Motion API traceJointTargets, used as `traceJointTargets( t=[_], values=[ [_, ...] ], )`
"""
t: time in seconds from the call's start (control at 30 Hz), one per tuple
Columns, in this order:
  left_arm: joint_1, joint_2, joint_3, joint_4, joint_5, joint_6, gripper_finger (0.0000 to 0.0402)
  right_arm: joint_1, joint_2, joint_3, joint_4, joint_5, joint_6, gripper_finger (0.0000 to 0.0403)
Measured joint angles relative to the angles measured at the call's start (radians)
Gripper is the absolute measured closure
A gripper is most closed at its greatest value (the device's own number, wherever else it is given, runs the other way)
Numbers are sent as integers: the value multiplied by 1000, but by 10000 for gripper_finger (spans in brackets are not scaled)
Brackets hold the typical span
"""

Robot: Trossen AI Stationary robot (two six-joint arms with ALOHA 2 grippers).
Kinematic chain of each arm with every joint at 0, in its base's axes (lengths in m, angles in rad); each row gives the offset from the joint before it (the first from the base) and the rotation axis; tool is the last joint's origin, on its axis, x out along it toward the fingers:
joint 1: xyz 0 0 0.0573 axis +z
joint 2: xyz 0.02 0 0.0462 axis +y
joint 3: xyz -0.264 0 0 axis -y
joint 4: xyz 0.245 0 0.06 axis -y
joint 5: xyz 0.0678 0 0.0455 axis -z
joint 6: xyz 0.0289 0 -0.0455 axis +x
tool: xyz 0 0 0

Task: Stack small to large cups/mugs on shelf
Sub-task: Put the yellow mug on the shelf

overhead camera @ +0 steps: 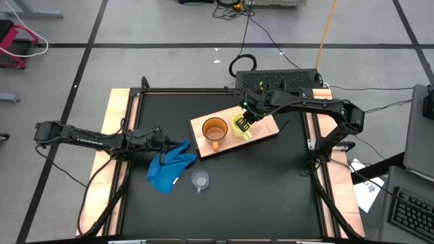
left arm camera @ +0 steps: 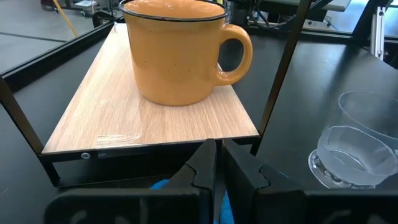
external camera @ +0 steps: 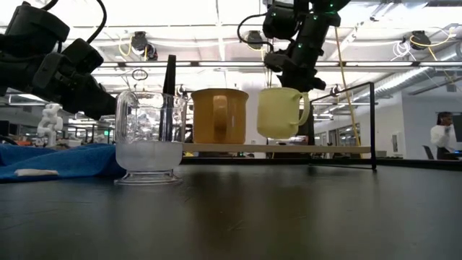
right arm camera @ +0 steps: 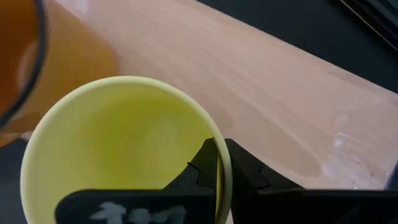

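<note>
A yellow mug (external camera: 280,112) hangs just above the light-wood shelf (overhead camera: 264,129), with my right gripper (external camera: 294,78) shut on its rim; its handle (external camera: 307,108) shows on the right in the low view. Beside it, an orange-brown mug (overhead camera: 215,129) rests on its base on the shelf. The clear plastic cup (overhead camera: 199,179) stands on the black table nearer the front. My left gripper (left arm camera: 217,168) is shut at the shelf's left end, over a blue cloth (overhead camera: 169,166); whether it touches the cloth I cannot tell. My right gripper pinches the yellow mug's rim (right arm camera: 210,132), with one finger (right arm camera: 200,167) inside the mug and the other finger (right arm camera: 247,169) outside the wall. The fingers slant down from the table's far right. The mug stays about upright, its base lifted a little clear of the shelf.
A thin black frame (external camera: 372,123) stands around the shelf, with an upright post at its corner. The blue cloth lies left of the clear cup. Bare black tabletop (overhead camera: 271,190) stretches along the near and right sides.
</note>
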Motion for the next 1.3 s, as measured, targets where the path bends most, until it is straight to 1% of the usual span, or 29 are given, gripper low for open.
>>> traceJointTargets(
  t=[0.23, 0.33, 0.57, 0.9, 1.17, 1.3],
  values=[
    [0, 0, 0, 1, 0, 11, 371, 0, 20, -1, -16, 13, 20, 399],
    [0, 0, 0, 1, 1, 12, 371, 0, 15, 0, 11, 13, 28, 399],
    [0, 0, 0, 2, 2, 23, 371, 0, 19, 0, 10, 11, 28, 399],
    [0, 0, 0, -8, 10, 27, 371, 0, 77, 5, 24, 9, 24, 399],
    [0, 0, 0, -10, 19, 35, 371, 0, 74, 2, 31, 9, 11, 399],
    [0, 0, 0, -10, 19, 35, 371, 0, 73, 3, 0, 7, 10, 399]
  ],
)
